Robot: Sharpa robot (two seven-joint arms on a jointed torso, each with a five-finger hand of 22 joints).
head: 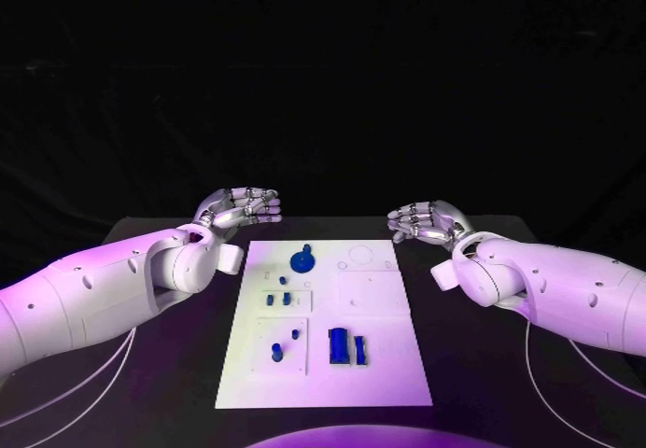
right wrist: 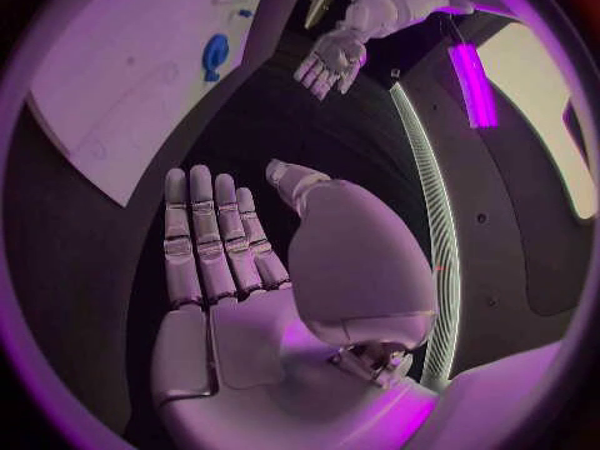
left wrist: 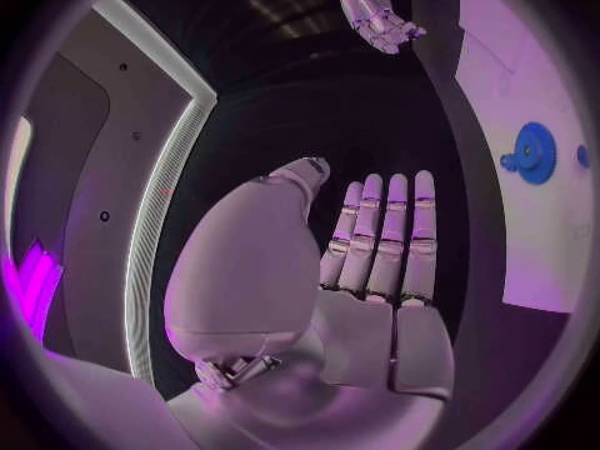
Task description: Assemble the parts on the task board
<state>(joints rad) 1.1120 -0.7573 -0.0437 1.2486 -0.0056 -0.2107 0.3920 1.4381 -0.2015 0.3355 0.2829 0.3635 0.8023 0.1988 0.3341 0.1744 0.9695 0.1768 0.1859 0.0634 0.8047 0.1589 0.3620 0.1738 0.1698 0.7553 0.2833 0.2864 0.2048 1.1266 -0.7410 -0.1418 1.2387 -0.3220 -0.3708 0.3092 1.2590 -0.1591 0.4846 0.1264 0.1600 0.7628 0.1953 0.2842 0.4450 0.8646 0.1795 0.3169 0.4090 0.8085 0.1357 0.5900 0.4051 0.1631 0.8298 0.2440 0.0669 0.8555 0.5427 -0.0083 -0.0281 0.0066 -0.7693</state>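
Note:
The white task board point(head: 390, 373) lies lengthwise in the middle of the black table. A round blue part point(head: 301, 260) sits near its far end. Small blue pieces point(head: 279, 300) and pegs point(head: 277, 351) stand on its left side, and two blue blocks point(head: 346, 347) lie nearer me. My left hand point(head: 243, 207) hovers off the board's far left corner and holds nothing. My right hand point(head: 426, 222) hovers off the far right corner, also holding nothing. In the wrist views the left hand point(left wrist: 375, 260) and right hand point(right wrist: 219, 260) have straight, flat fingers, and each view shows the round blue part point(left wrist: 535, 153) point(right wrist: 215, 55).
Black table point(head: 161, 373) surrounds the board on both sides, under my white arms. Thin white cables point(head: 81, 383) trail across the table by each arm. A black backdrop stands behind the table's far edge.

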